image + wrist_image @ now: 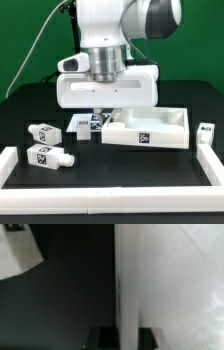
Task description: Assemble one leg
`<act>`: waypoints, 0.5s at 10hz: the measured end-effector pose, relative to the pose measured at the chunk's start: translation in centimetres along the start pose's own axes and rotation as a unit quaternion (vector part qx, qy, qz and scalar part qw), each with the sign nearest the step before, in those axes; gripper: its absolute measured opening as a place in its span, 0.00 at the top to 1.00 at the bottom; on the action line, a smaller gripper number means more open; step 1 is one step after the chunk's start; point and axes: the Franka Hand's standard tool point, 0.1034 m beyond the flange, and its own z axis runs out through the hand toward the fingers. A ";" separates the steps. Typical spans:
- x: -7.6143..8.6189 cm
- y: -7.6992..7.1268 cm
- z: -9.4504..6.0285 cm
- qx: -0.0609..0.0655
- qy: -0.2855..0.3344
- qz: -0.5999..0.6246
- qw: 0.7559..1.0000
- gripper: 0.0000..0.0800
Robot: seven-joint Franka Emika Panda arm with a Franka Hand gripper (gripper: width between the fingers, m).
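- Square panel (150, 128) is occupying the centre-right, and its raised wall (170, 280) is crowding the wrist view.
- Front leg (46, 155) and rear leg (44, 131) are blocking the exterior view's left.
- Third leg (80, 123) is narrowing the gap beside the panel.
- White rail (110, 192) is fencing the front.
- The black table (120, 165) between rail and panel is lying open.

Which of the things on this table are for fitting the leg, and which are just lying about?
Likely in the job: middle leg, beside the end effector; square panel.
Lying about for now: rear leg and front leg at the exterior view's left; lone leg at its right; white edge rail.
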 end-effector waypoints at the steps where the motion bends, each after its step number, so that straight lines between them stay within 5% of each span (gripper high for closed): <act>1: -0.1 0.1 0.1 0.000 -0.001 0.000 1.000 0.93; 4: 0.1 0.0 0.2 0.000 -0.004 -0.001 1.000 0.93; 5: 1.8 -0.4 0.2 0.006 -0.009 -0.005 1.000 0.93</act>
